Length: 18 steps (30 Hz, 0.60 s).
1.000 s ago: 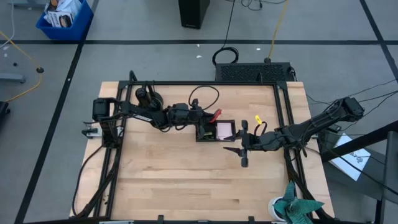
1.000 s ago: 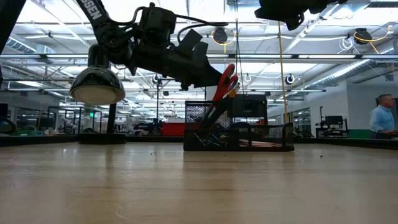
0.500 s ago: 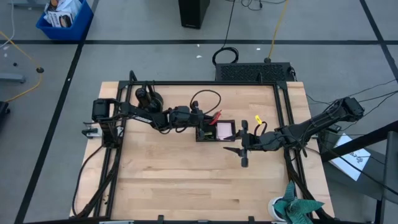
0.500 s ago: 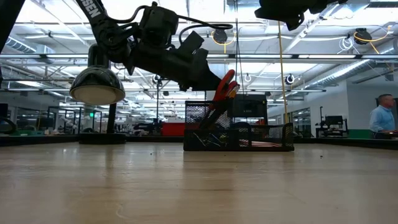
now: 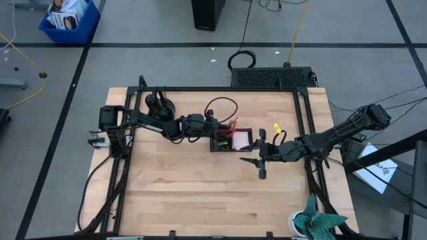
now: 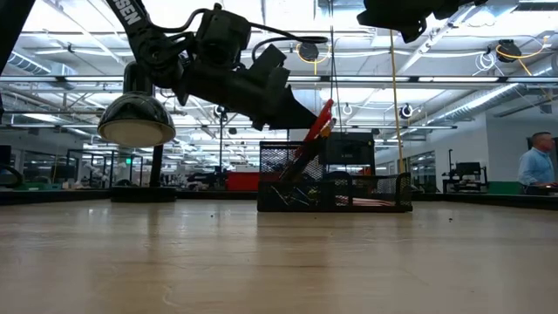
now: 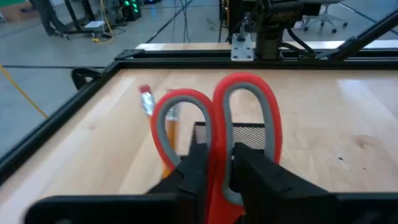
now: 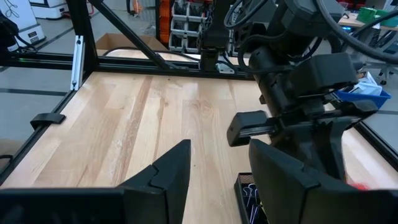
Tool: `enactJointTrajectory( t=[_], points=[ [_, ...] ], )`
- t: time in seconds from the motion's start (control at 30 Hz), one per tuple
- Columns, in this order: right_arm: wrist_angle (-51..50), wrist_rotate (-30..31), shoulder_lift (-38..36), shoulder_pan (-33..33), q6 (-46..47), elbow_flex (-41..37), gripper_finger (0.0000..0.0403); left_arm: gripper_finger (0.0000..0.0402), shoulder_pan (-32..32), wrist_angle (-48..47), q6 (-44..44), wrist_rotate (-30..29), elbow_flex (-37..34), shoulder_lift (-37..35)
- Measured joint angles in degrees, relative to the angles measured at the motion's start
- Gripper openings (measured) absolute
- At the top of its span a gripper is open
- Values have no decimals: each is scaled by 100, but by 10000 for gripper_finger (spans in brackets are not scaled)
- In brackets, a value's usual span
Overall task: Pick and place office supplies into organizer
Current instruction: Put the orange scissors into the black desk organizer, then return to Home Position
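The red-handled scissors [image 7: 242,118] stand tilted with their blades down in the tall mesh cup [image 6: 292,170] of the black organizer [image 5: 221,143], handles up. An orange pencil [image 7: 149,109] stands beside them in the cup. My left gripper [image 5: 217,129] is over the organizer's left end, opening around the scissors. The pink notepad [image 5: 240,140] lies in the organizer. The yellow-green tag [image 5: 277,128] is on my right arm's cable loop. My right gripper [image 5: 255,167] is open and empty, just right of and nearer than the organizer. My left gripper has the scissors between its two fingers [image 7: 194,167] just below the two handle loops, where they join [image 7: 217,177]. The fingers come slanting down from the table's left. The scissors stand tilted, handles up toward the right, with the blades inside the mesh cup.
A round black dome [image 5: 159,103] stands at the far left of the table. A teal cloth [image 5: 320,223] lies at the near right corner. A black frame [image 5: 303,113] runs around the table. Bare wood lies near and left of the organizer. A person [image 6: 534,166] stands far off in the room.
My left gripper has moved a little toward the table's right and down, closer over the mesh cup. The scissors' handles have sunk slightly and turned, showing narrower in the low view.
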Motion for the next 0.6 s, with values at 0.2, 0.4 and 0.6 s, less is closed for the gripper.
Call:
enactJointTrajectory(
  t=[0.2, 0.4, 0.6],
  points=[
    [-2, -2, 0, 2, 1, 0, 155, 137, 39, -117, -88, 19, 0, 0],
    [-4, -4, 0, 2, -8, 0, 155, 156, 51, -428, 135, -18, 9, -261],
    [-63, -27, 2, 4, -5, 0, 155, 157, -20, -1600, 57, -34, 156, -1190]
  ],
)
